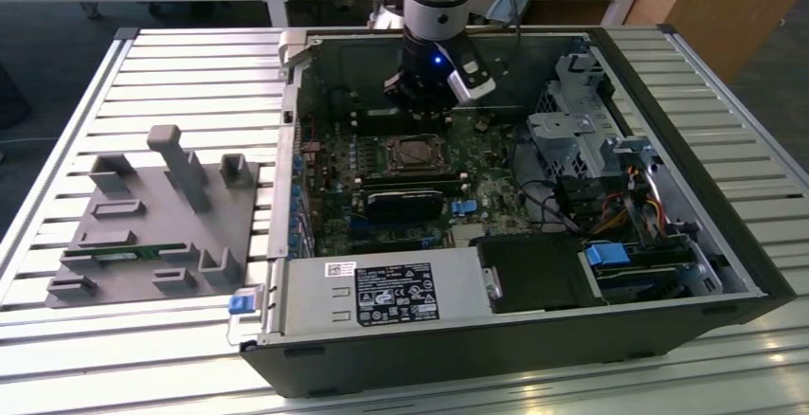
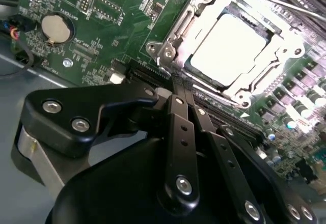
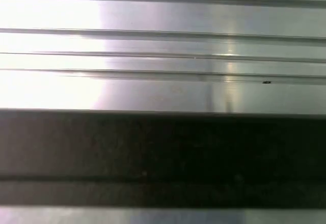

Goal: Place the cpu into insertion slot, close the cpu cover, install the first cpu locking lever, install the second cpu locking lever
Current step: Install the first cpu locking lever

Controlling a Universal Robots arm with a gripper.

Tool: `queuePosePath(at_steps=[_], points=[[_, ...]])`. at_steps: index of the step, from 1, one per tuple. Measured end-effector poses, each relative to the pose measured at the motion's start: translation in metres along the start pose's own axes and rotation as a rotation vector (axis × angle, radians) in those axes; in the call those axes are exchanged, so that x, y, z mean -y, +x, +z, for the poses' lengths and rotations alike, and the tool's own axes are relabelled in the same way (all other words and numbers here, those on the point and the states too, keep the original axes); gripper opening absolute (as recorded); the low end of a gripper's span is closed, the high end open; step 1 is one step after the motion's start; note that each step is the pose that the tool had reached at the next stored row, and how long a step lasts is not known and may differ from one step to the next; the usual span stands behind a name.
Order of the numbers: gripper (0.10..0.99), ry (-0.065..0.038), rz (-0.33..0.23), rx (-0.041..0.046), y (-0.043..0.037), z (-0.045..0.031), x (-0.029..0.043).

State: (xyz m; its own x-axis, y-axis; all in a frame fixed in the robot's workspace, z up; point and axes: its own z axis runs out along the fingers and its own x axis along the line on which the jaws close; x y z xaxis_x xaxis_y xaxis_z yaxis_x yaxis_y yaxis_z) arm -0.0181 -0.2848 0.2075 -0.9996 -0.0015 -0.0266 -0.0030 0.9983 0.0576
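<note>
Open PC case (image 1: 708,244) lies on its side on a slatted aluminium table (image 1: 189,64), motherboard (image 1: 335,164) face-up, so the socket can be reached from straight above. Arm comes down vertically w/ the gripper (image 1: 422,112) inside the case near its far wall, hanging just beyond the insertion slot (image 1: 415,153).

In the second wrist view the cpu (image 2: 229,46) sits in the insertion slot (image 2: 175,35): pale silvery face, flat and square in the recess. The cpu cover (image 2: 277,43) looks to be down over it, its frame bordering the chip and the window leaving the metal face bare; glare washes out the far edge, so full seating is a judgement only. A thin lever rod (image 2: 300,10) runs along the socket's far side; can't tell if it's latched.

Gripper (image 2: 175,94) linkages converge to a point near the socket's near edge; fingers look drawn together w/ nothing between them, probably to press or hook rather than carry.

Grey fixture tray (image 1: 152,235) w/ upright posts sits on the table beside the case, at the exterior view's left.
</note>
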Motion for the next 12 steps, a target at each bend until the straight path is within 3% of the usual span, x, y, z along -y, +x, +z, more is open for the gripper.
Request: queuePosePath(at_steps=[12], points=[[0.106, -0.002, 0.000, -0.0001, -0.0003, -0.0005, 0.0044]])
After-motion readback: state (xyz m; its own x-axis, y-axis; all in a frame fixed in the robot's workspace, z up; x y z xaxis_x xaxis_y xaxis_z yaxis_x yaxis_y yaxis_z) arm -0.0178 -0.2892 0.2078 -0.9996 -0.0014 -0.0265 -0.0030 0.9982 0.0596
